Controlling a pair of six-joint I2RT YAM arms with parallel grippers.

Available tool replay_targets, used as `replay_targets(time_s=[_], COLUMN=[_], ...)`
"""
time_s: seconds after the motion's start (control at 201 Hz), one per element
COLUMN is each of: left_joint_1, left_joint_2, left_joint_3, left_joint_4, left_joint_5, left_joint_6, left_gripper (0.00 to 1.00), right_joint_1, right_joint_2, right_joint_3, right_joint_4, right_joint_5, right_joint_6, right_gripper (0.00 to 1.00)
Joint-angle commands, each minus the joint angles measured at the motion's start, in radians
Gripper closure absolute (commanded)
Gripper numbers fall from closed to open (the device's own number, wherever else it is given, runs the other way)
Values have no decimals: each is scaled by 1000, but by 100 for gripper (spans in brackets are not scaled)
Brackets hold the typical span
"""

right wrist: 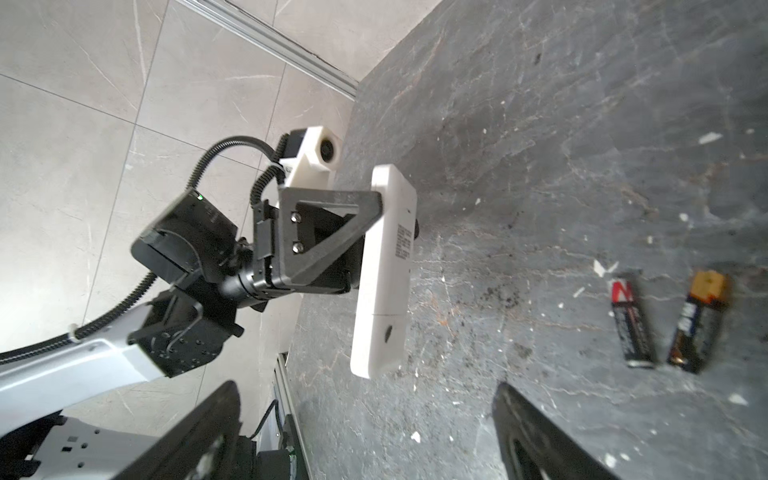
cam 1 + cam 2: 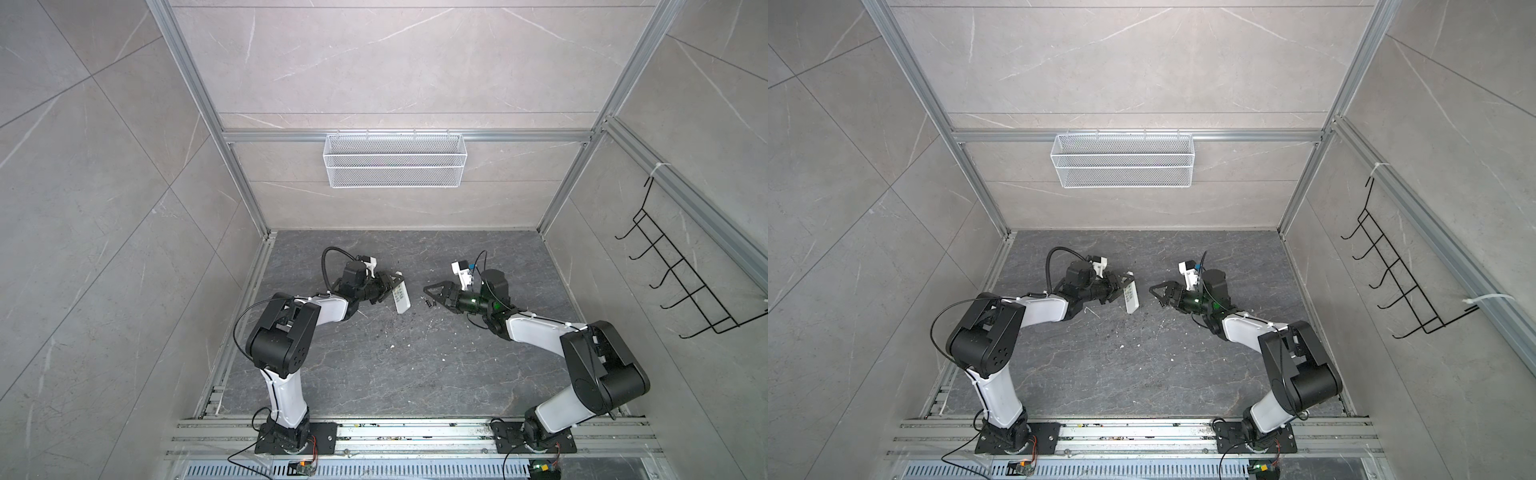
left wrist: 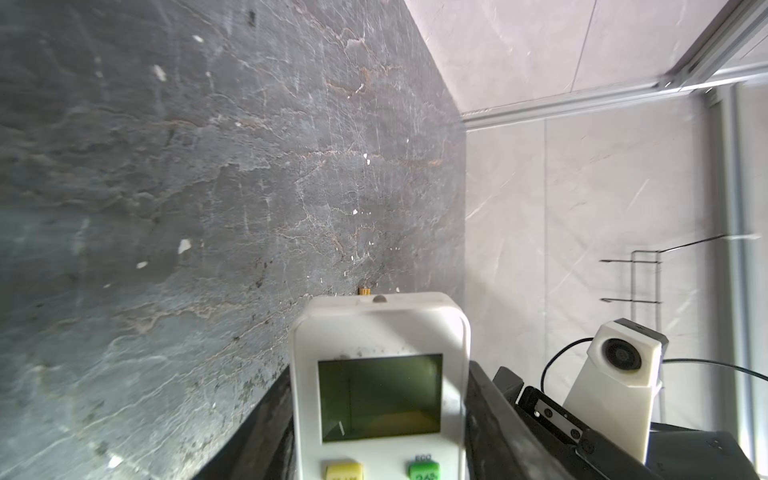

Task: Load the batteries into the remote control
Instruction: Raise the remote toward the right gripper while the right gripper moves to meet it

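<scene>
My left gripper [image 2: 384,286] is shut on the remote control [image 2: 400,297], a white handset tilted over the dark table. Its greenish display [image 3: 380,399] faces the left wrist camera. Its plain back [image 1: 384,270] faces the right wrist camera, with a black finger [image 1: 332,224] pressed on its side. The two batteries [image 1: 631,324] [image 1: 700,326] lie side by side on the table, dark with a copper end. In a top view the batteries [image 2: 429,302] sit just under my right gripper [image 2: 430,294], which is open and holds nothing. Its fingers [image 1: 536,436] stand wide apart.
A white wire basket [image 2: 395,160] hangs on the back wall. A black hook rack [image 2: 685,282] hangs on the right wall. White specks [image 2: 444,356] litter the dark table [image 2: 374,374]. Aluminium rails [image 2: 415,436] run along the front edge by the arm bases.
</scene>
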Motion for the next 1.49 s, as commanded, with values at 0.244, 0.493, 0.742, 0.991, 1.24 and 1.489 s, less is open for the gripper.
replay_targets(time_s=[0.244,0.493,0.742,0.991,1.24,1.489], left_joint_1=[11,17,18,15,5,-2], left_joint_2=[-29,14,20,15,22,39], left_joint_3=[-31,-33,-60,-68,-56,-58], left_joint_4=[536,664,687,691,691,691], left_joint_5=[157,191,217,218,213,207], left_joint_6=[-360,-448,-460,-465,-468,-465], left_gripper=[69,69,70,70,69,64], right_joint_1=[135,146,147,161,164,165], right_joint_2=[71,124,145,170,184,198], right_joint_3=[73,72,123,169,187,199], right_joint_4=[148,334,355,362,375,376], right_joint_5=[48,65,51,49,43,42], right_joint_6=[262,390,409,421,426,419], right_gripper=[6,7,17,26,34,45])
